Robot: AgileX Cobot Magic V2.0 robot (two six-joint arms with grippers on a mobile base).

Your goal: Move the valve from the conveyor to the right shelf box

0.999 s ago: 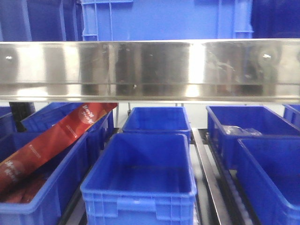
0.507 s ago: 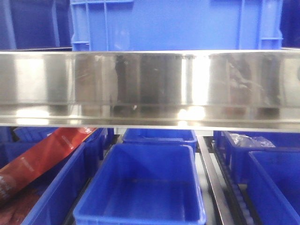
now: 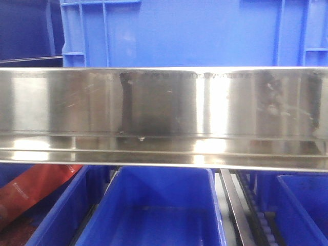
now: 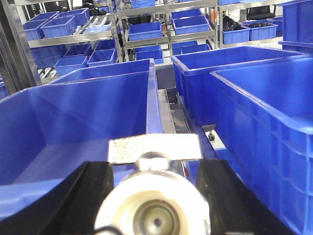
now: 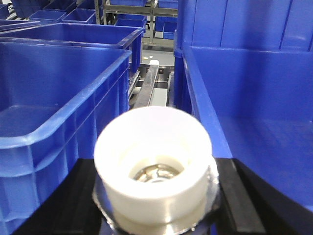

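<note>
The valve (image 5: 154, 161) at the right arm looks like a stubby white plastic cup with a metal nut down inside it, seated on a brighter metal collar. I'd judge it stiff and fairly weighty for its bulk. The plastic looks smooth enough to slip, so the safer hold is low on the body under the cup, not on the rounded wall. The right fingers (image 5: 239, 196) sit dark on either side of that lower part, drawn in against it, touching nothing else.

The left arm carries a second valve (image 4: 154, 210), its round pale face towards the lens, with a small hole in the middle and a speckled silver tab above. The left fingers (image 4: 95, 196) are closed in on both its flanks in the same way.

Neither piece is on the conveyor, which no view shows. Both hang in the air among shelf boxes. Just to the right of the white cup is an open right-hand box (image 5: 254, 88), probably the one meant, with another blue box (image 5: 58, 88) to its left. From the front, a steel shelf rail (image 3: 164, 102) fills the middle, with a lower box (image 3: 159, 205) beneath it and a red packet (image 3: 31, 189) off to one side.
</note>
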